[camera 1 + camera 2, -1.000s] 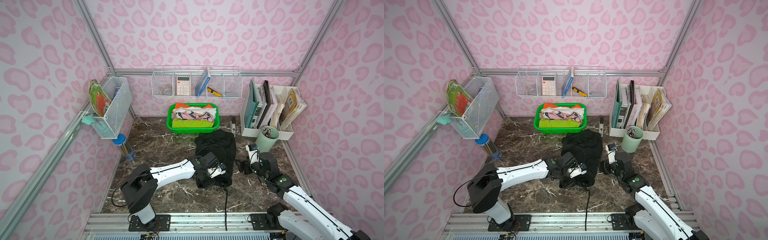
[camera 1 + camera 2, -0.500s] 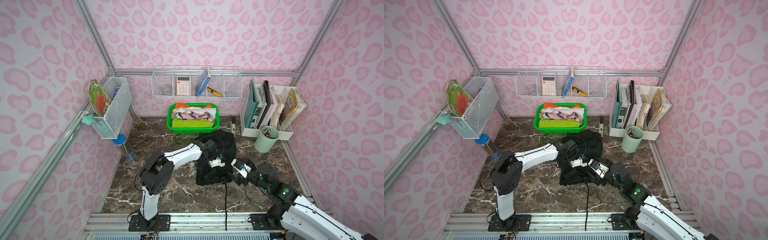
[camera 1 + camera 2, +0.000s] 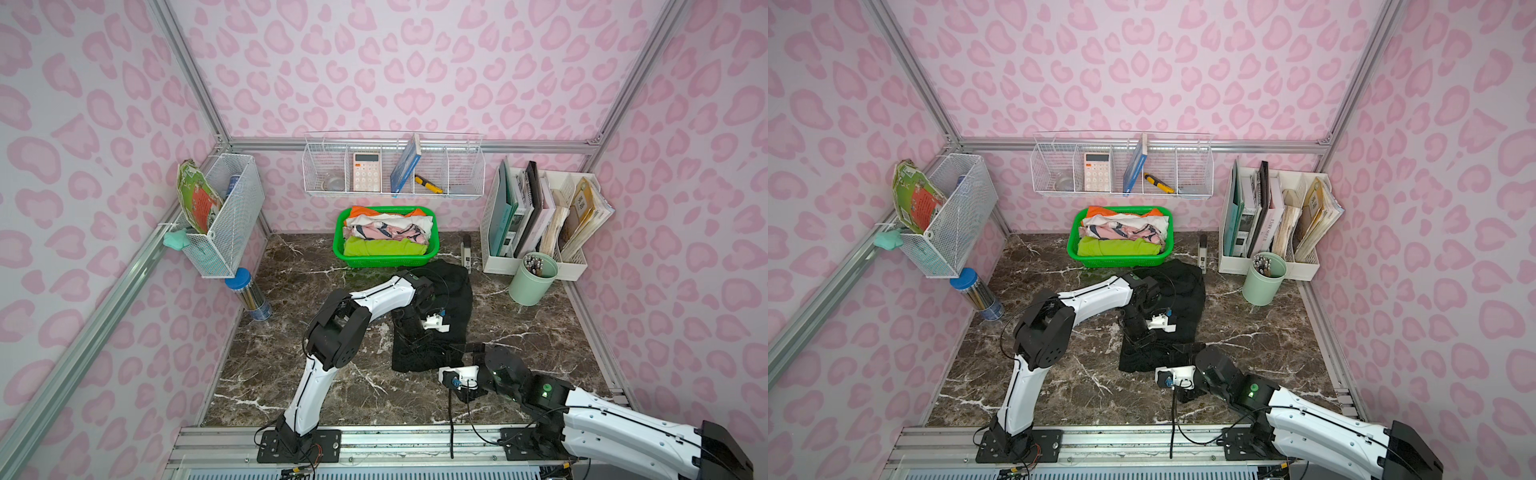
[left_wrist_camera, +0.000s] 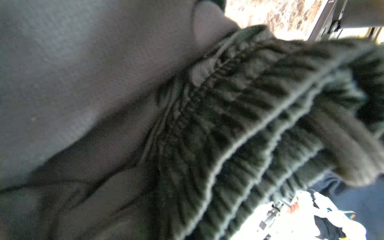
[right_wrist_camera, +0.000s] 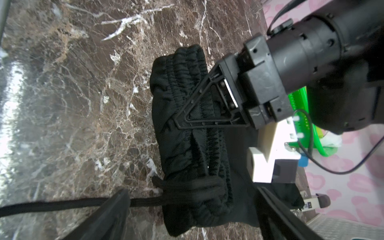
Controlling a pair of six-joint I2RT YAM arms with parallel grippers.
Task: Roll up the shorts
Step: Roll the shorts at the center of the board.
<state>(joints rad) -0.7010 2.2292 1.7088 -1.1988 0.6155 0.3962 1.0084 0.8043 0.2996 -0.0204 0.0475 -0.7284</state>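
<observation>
Top view first: the shorts (image 3: 459,307) lie on the marble table (image 3: 540,332), just in front of the green basket (image 3: 386,262). My left arm reaches across and bends down over them. The right gripper (image 3: 462,351) sits low at their near end.

Left wrist: ribbed waistband (image 4: 239,116) up close. It's soft, limp, light fabric, so I judge the thick elastic the best hold.

Right wrist: the left gripper (image 5: 180,119) is pinched narrow on the rolled waistband. My right jaws are spread wide and empty, either side of the drawstring (image 5: 62,204).
</observation>
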